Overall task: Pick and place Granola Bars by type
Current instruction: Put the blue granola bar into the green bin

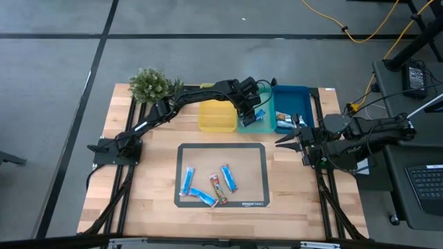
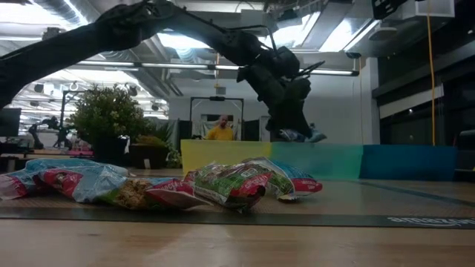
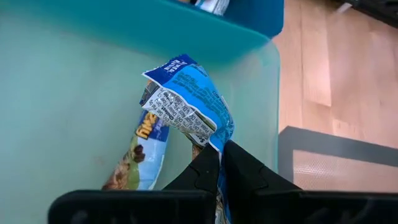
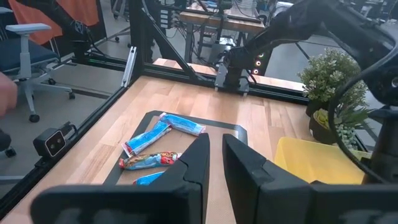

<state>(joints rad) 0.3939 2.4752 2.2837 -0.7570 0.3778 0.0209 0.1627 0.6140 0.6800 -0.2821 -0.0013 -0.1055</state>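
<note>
The left hand [image 1: 253,115] hangs over the teal rectangular plastic tray [image 1: 266,124], its two dark fingers [image 3: 205,171] clenched on one end of a bright blue foil-wrapped granola bar [image 3: 189,102]. In the left wrist view the bar rises from the fingertips with its long axis running away from the hand, its free end crumpled and folded over, printed underside turned outward. In the low view it dangles just above the tray's rim. A second blue bar with a brown granola print [image 3: 142,152] lies flat on the teal tray's floor, just beside the held one.

The yellow plastic tray [image 1: 217,116] stands on one side of the teal one and the dark blue plastic tray [image 1: 291,99] on the other; the blue tray holds at least one wrapper [image 1: 283,122].

Four more bars lie on the grey-bordered mat [image 1: 256,153] on the wooden surface [image 1: 138,187]: a blue one [image 1: 187,181] roughly upright, a blue one [image 1: 203,197] slanted, a red-and-blue one [image 1: 218,189] and another blue one [image 1: 228,178], both steeply angled.

The right hand [image 1: 291,140] waits near the mat's right edge, fingers slightly parted and holding nothing.
</note>
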